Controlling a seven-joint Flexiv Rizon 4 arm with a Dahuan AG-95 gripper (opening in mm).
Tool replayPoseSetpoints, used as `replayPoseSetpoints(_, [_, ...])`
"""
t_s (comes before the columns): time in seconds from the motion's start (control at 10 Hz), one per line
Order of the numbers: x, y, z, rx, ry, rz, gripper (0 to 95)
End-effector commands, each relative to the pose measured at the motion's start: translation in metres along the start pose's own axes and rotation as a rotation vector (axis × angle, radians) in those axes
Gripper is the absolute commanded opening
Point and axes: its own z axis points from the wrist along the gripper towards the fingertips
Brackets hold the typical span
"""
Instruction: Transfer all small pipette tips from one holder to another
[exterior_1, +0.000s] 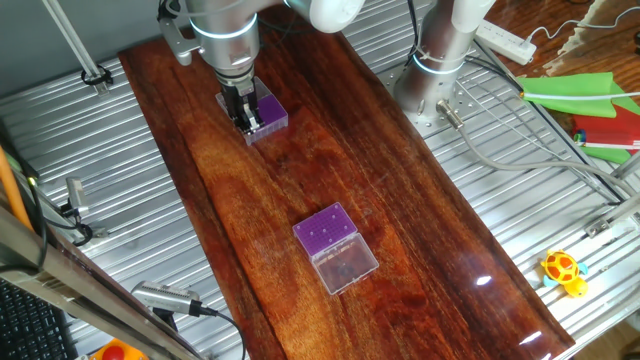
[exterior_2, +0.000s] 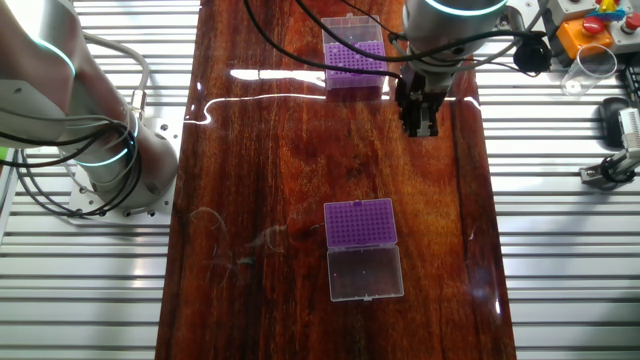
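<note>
Two clear holders with purple inserts lie on the wooden board, lids open. One holder is at the board's end nearer the arm base. The other holder is further along. The small pipette tips show only as faint pale specks on the purple insert. My gripper points down, raised above the board. It hangs beside the base-end holder, overlapping its edge in one fixed view and over bare wood in the other. Its fingers stand close together, and no tip is visible between them.
The arm base stands on the ribbed metal table beside the board. Cables, a power strip, green and red items and a yellow toy lie on one side. An orange button box and a clear cup sit at a corner.
</note>
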Motion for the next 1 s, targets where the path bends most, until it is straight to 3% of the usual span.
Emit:
replayPoseSetpoints(0.1, [0.0001, 0.0, 0.0, -0.001, 0.0, 0.0, 0.0])
replayPoseSetpoints(0.9, [0.001, 0.0002, -0.0001, -0.002, -0.005, -0.019, 0.0])
replayPoseSetpoints(1.0, [0.001, 0.0002, -0.0002, -0.001, 0.007, -0.048, 0.0])
